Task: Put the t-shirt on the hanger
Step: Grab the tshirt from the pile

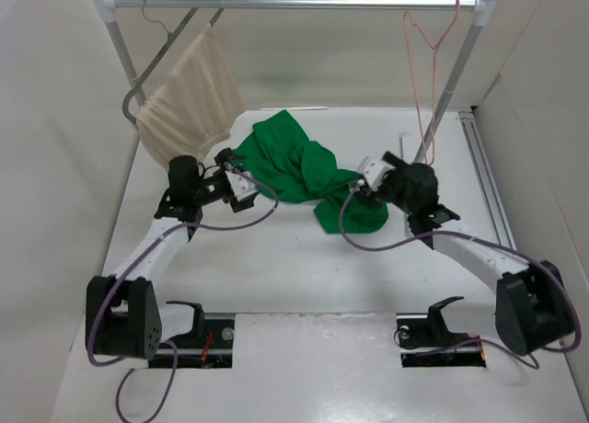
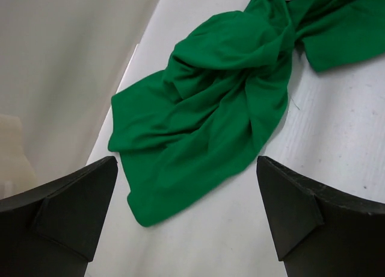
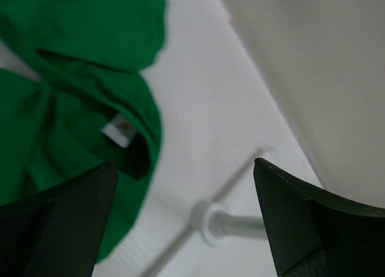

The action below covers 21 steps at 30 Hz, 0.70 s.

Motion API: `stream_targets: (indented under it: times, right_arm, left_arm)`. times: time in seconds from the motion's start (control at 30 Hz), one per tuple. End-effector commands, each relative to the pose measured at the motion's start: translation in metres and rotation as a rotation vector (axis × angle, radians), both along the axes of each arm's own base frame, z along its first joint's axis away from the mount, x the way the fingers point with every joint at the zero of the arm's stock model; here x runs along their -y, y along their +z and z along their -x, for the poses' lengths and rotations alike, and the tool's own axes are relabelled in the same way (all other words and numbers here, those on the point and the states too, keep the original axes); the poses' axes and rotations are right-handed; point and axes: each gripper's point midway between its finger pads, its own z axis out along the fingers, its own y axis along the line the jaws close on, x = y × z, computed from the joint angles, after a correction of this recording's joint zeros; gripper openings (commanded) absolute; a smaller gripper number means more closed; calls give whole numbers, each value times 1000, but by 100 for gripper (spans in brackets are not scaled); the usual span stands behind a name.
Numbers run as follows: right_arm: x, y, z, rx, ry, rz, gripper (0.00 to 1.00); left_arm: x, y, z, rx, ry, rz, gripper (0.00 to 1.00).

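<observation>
Bright green t-shirt (image 1: pixel 293 170), pale pink hanger (image 1: pixel 433 46), beige cloth (image 1: pixel 191 99).

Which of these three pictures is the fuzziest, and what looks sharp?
Right wrist view: the fuzziest, soft throughout, with the bright green cotton t-shirt and its small white neck label smeared. Left wrist view: the same shirt's folds are crisp. Top external view: evenly lit, fairly sharp, only faint shadows.

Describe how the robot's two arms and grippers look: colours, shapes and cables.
The left arm and right arm have white links between chunky black joint housings, with a purplish-grey cable looping alongside each. The left gripper and right gripper have white bodies and dark, wedge-shaped fingers.
</observation>
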Motion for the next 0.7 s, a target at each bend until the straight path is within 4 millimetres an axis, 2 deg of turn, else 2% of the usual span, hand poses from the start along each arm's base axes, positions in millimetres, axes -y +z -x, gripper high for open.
stream_targets:
  times: [0.0,0.07,0.1,0.2,0.23,0.3,0.33,0.4,0.43,0.47,0.53,0.57,0.6,0.67]
  right_arm:
    - [-56,-43,20,-137,226,185,98]
    - [-69,-57,21,-174,253,250,94]
    - [-83,-63,18,-178,290,289,89]
    - [-99,-79,15,-207,353,361,88]
    - [-104,-68,5,-174,364,379,86]
    - [-109,-65,-3,-170,393,386,86]
    - [-118,-58,-11,-142,432,402,86]
    - [-126,-60,-14,-164,499,411,86]
    - [-131,-56,-28,-162,510,415,86]
    - [-136,-60,-31,-174,540,430,84]
    - [-141,-77,-29,-258,604,463,80]
    - [-149,-83,-40,-270,631,484,74]
    - [-151,-91,-35,-309,666,489,72]
    - [-147,-94,-39,-314,697,499,69]
  left_arm:
    - [13,-7,-3,-56,-80,-25,100]
    - [11,2,-13,-24,-40,-11,100]
    - [11,7,-15,3,-37,2,100]
    - [8,8,-19,7,-8,-1,100]
    - [8,8,-19,-11,-3,12,100]
    - [4,21,-28,-10,53,45,100]
    - [3,24,-34,-16,86,74,100]
    - [-2,38,-46,-52,171,149,100]
    - [-7,49,-51,-27,181,155,100]
    - [-8,43,-51,-47,177,153,100]
    - [-5,50,-51,-8,143,135,100]
    - [-6,51,-51,1,141,127,100]
    - [-6,51,-51,1,141,127,100]
    - [-5,53,-52,12,140,129,100]
